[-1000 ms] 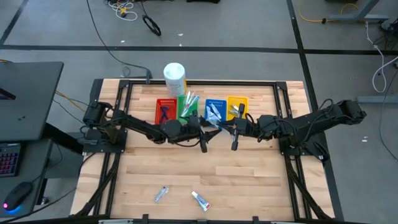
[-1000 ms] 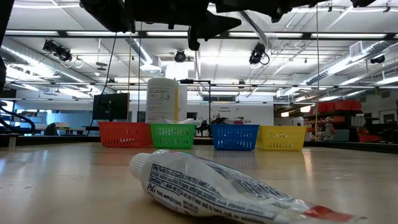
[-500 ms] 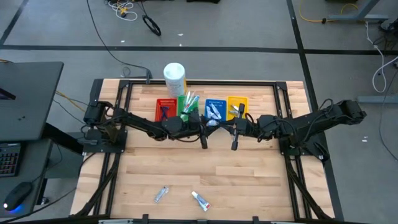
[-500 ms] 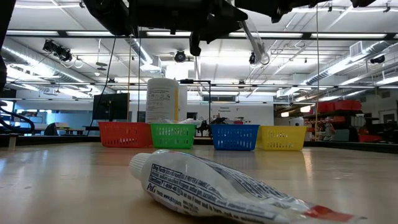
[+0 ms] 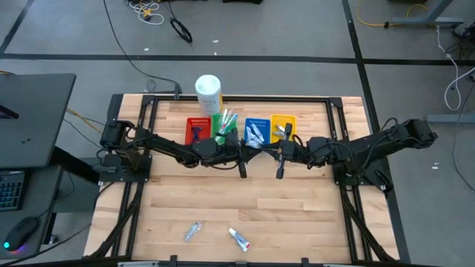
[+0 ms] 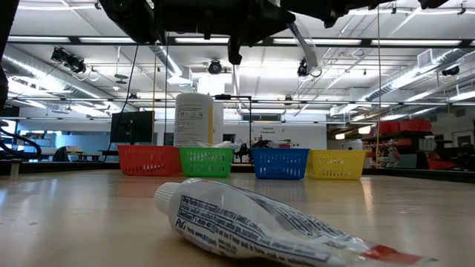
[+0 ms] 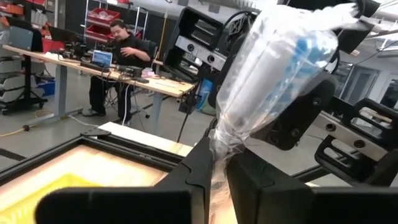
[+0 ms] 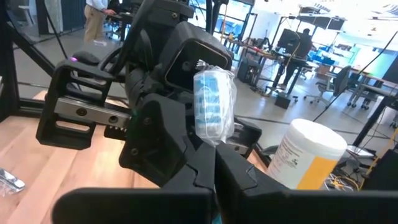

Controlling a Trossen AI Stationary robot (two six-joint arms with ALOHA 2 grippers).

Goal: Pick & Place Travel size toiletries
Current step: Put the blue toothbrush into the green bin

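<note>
L gripper (image 5: 245, 150) & R gripper (image 5: 261, 150) both pinch one clear-wrapped blue toiletry (image 7: 273, 68) mid-table, blue bin (image 5: 257, 131) at 12 o'clock.

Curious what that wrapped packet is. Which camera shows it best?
Left wrist view: the packet fills it, pinched in the left gripper. The right wrist view shows it smaller; the high and low views show only a sliver.

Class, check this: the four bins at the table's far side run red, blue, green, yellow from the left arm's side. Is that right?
Not quite. The high view shows the red bin, then the green bin, then the blue bin, then the yellow bin; green and blue were swapped.
</note>
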